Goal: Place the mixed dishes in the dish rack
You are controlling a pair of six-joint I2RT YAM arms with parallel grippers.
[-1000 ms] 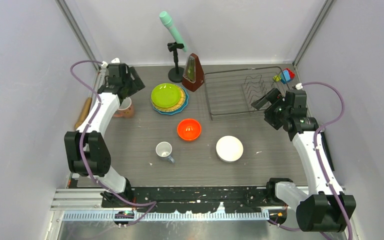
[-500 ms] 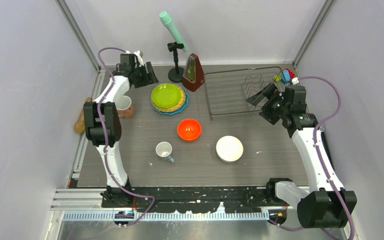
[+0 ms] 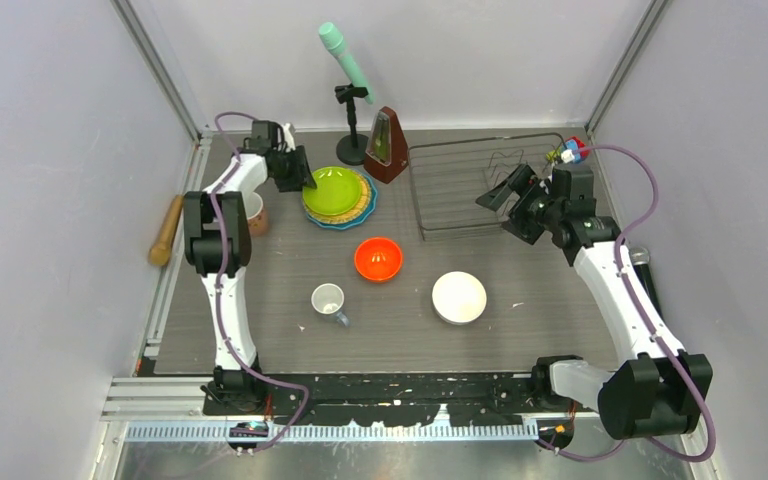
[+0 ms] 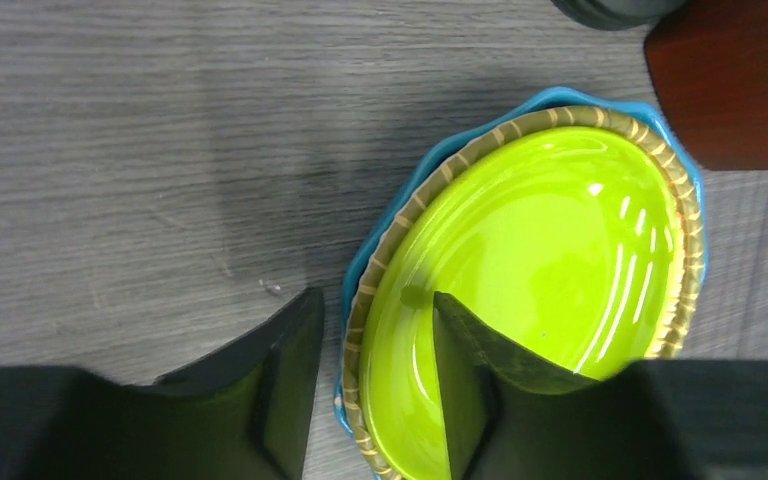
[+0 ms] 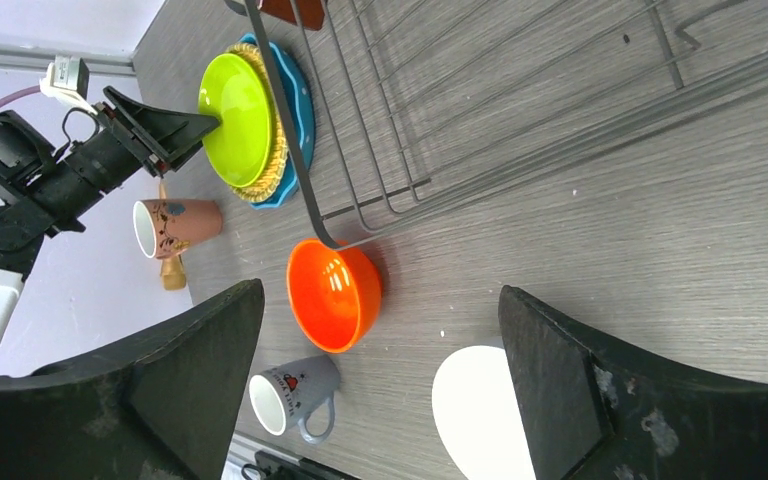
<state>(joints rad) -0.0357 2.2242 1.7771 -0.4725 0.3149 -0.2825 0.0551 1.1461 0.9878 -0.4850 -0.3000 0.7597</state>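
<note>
The lime-green plate (image 3: 333, 190) lies on top of the yellow-rimmed plate (image 3: 366, 198) and the blue plate (image 3: 341, 223), left of the dish rack (image 3: 440, 190). My left gripper (image 3: 305, 181) is closing at the stack's left edge. In the left wrist view (image 4: 375, 335) one finger is over the lime-green plate (image 4: 550, 240) and the other is outside the rim above the table. My right gripper (image 3: 493, 196) is open and empty above the rack's right part. The orange bowl (image 3: 378, 258), white bowl (image 3: 459, 297) and small white cup (image 3: 328, 300) sit mid-table. The pink mug (image 3: 253, 212) stands left of the plates.
The brown metronome (image 3: 386, 146) stands between the plates and the rack. A black stand with a teal handle (image 3: 345, 60) is behind it. The wooden rolling pin (image 3: 166, 230) lies at the left edge. A coloured block (image 3: 571, 152) sits behind the rack's right corner.
My left gripper has swung from behind the pink mug to the left rim of the plate stack. My right gripper has moved left and back, over the rack.
</note>
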